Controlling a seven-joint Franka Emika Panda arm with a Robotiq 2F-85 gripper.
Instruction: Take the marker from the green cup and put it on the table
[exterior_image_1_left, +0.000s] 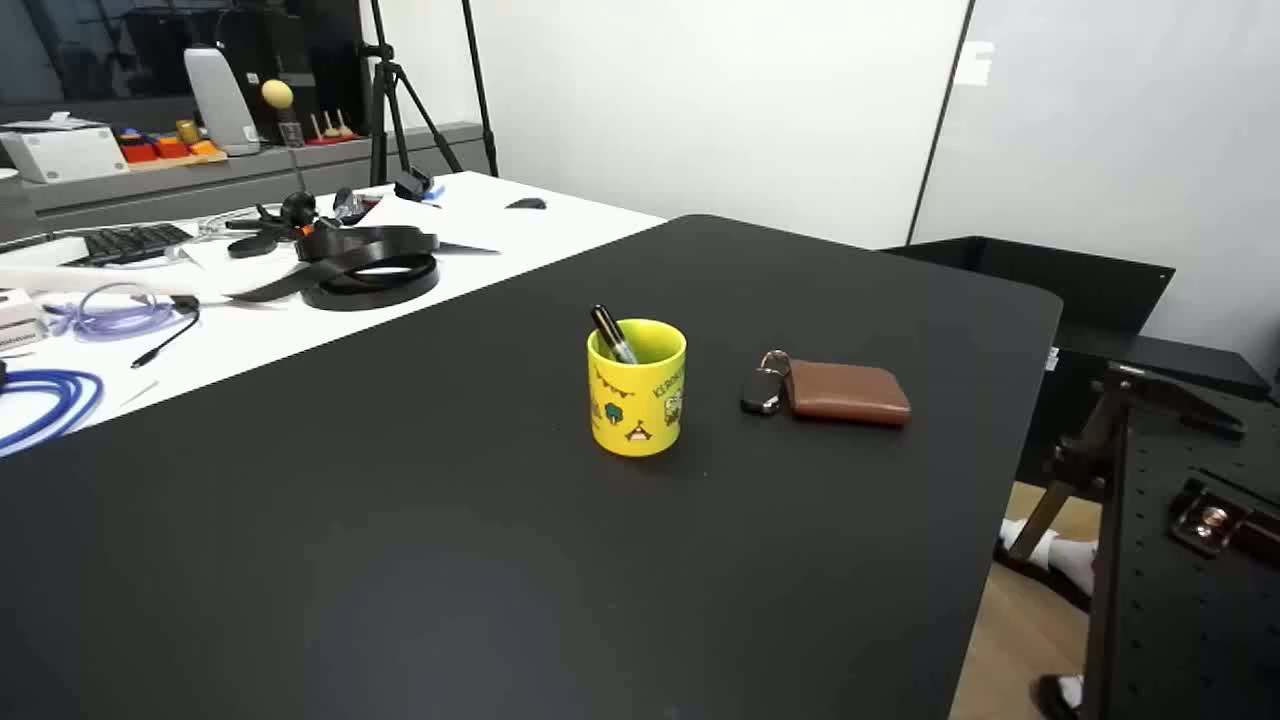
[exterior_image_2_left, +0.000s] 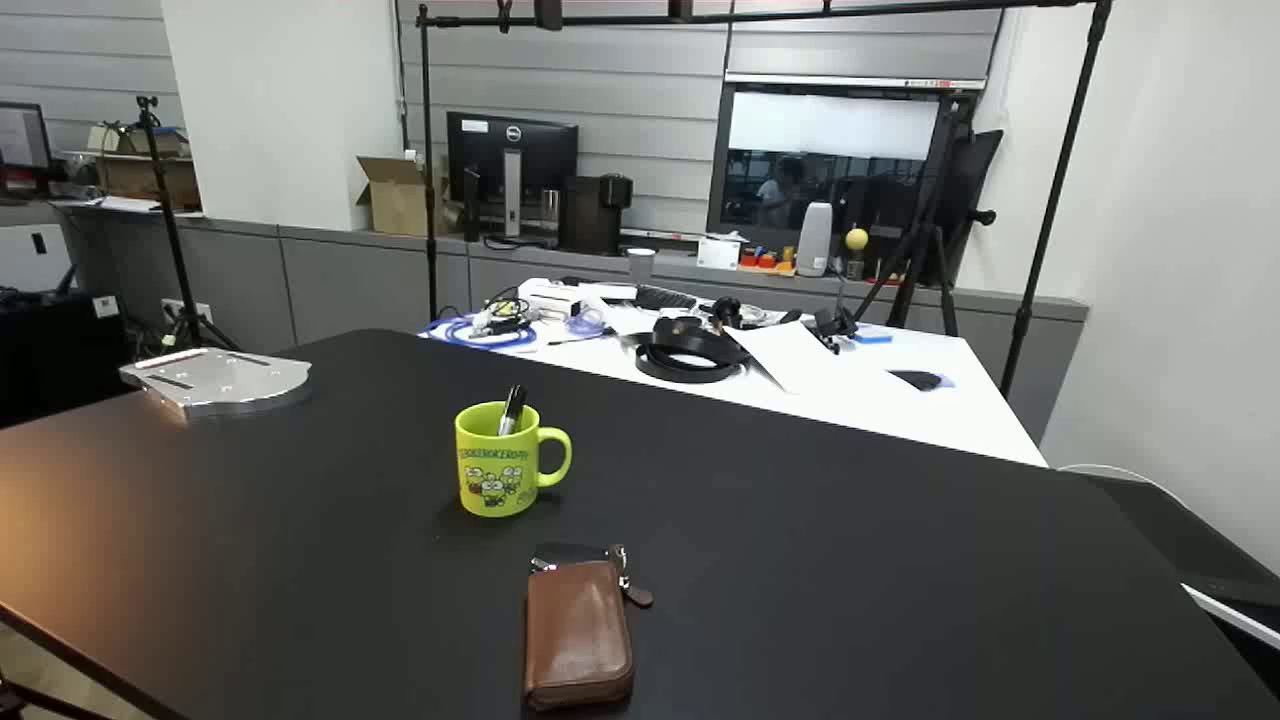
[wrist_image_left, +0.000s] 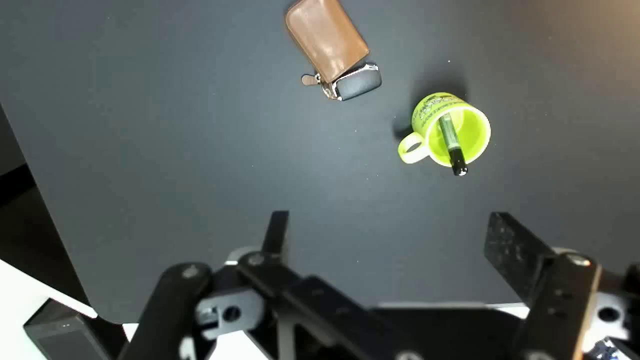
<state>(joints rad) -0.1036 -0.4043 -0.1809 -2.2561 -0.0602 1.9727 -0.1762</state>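
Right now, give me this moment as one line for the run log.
tool: open, holding nothing; marker: leaning in green cup, dark end up; green cup: upright on black table; status: marker not yet removed

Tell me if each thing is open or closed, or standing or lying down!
green cup: standing upright, not empty
marker: leaning inside the green cup, looks capped
brown wallet: lying flat, looks closed
key fob: lying beside the brown wallet
gripper: open, holding nothing
cardboard box: looks open
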